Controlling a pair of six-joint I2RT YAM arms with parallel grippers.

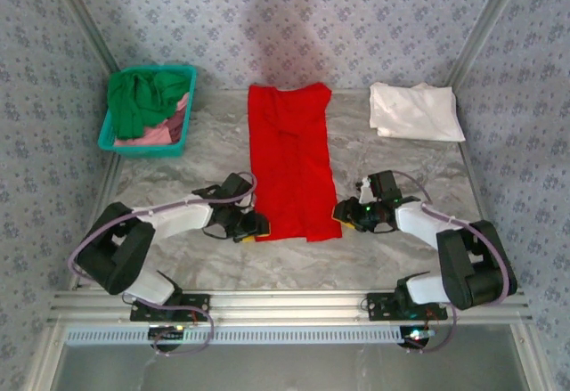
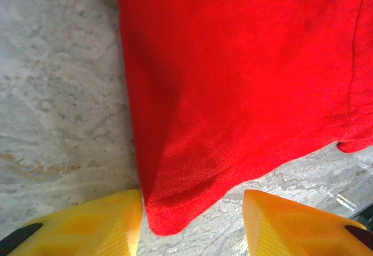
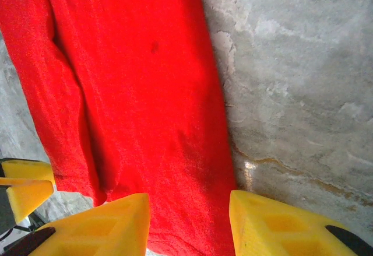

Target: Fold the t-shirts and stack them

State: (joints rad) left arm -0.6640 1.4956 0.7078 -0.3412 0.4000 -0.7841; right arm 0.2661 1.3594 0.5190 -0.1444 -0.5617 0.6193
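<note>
A strip-folded t-shirt (image 1: pixel 289 159) lies down the table's (image 1: pixel 205 150) middle, from far edge toward near. A smaller folded t-shirt (image 1: pixel 414 110) sits at the far right corner, and a basket (image 1: pixel 142 148) holding crumpled t-shirts (image 1: pixel 142 101) at the far left. The left gripper (image 1: pixel 256 226) and right gripper (image 1: pixel 343 215) flank the strip's near corners.

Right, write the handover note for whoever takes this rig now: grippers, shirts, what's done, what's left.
Left gripper: open, fingers either side of the red t-shirt's near-left corner.
Right gripper: open, straddling its near-right corner.
Red t-shirt: flat mid-table, sides folded in to a long strip.
White t-shirt: folded, far right of the table.
Green t-shirt and pink t-shirt: bunched in the teal basket, far left.
Done: white folded; red narrowed.
Left: probably grip both near corners, fold the red end to end, stack it; then green and pink.
</note>
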